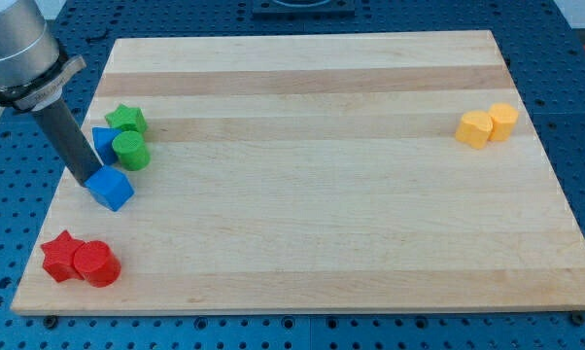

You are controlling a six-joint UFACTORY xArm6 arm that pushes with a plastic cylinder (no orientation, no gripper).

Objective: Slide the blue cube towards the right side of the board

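Observation:
The blue cube [112,188] lies near the left edge of the wooden board [312,194]. My tip [86,182] stands right at the cube's left side, touching or nearly touching it. The dark rod rises from there to the view's upper left. Just above the cube lie a second blue block [103,143], a green cylinder [131,152] partly hiding it, and a green star [126,120].
A red star [61,256] and a red cylinder [96,263] sit at the board's lower left corner. Two yellow blocks [474,128] [503,121] sit close together near the right edge.

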